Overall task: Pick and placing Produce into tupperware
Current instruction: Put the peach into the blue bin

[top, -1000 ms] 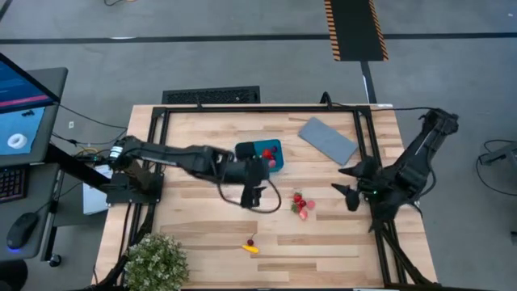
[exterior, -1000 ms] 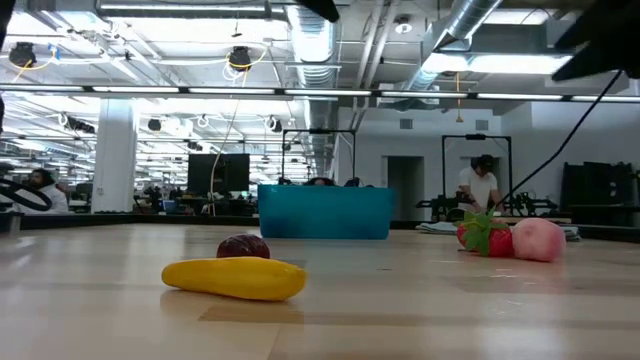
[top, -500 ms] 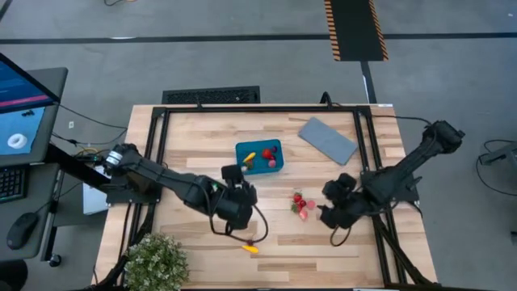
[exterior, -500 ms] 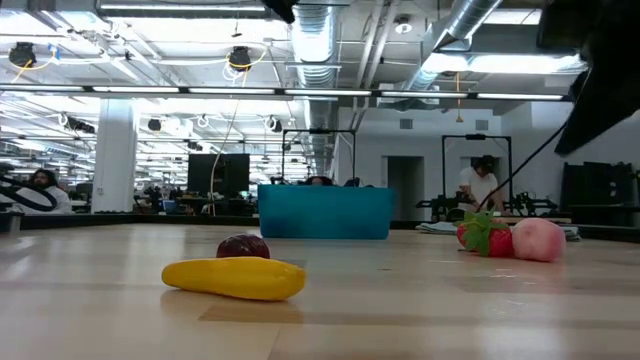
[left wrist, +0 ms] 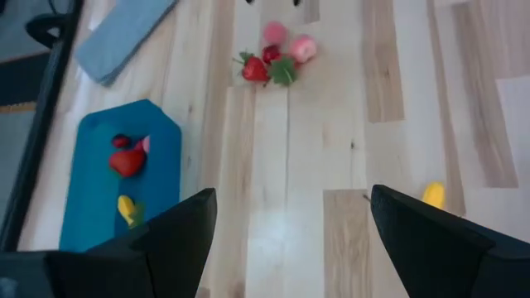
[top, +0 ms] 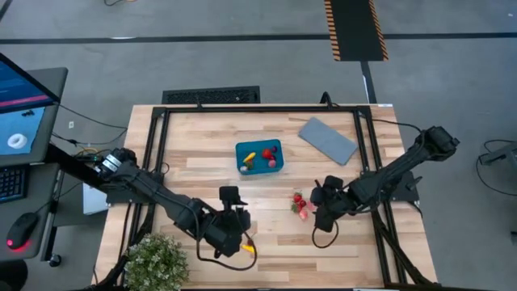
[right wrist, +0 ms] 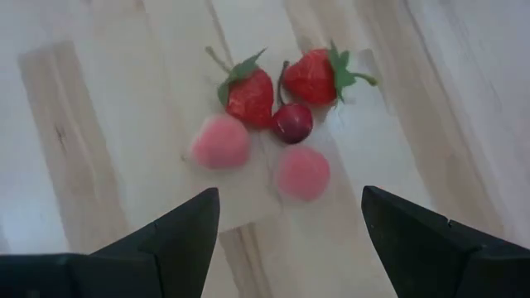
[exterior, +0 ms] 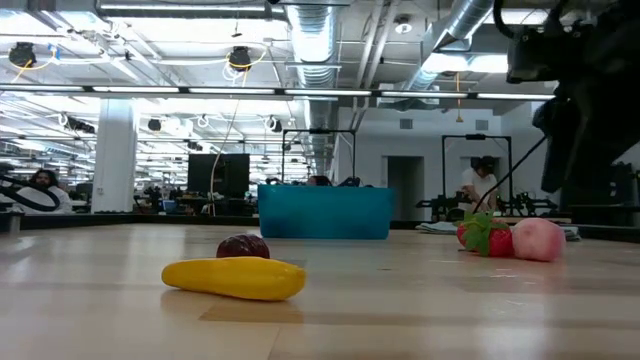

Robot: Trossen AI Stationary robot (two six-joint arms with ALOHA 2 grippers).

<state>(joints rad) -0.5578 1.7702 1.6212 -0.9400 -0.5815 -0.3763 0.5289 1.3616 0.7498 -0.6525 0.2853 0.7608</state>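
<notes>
Right tool [right wrist: 281, 240], wide open and empty, hovers over the berry cluster [right wrist: 273, 124] right of centre on the tabletop [top: 202, 133]; best lowered straddling one berry, then carried to the tupperware [top: 258, 156].

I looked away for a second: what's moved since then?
The left gripper swung from the tupperware to above the yellow piece. The right gripper came in from the table's right edge to the berry cluster. Both open, holding nothing. Produce, tupperware and lid unmoved.
</notes>
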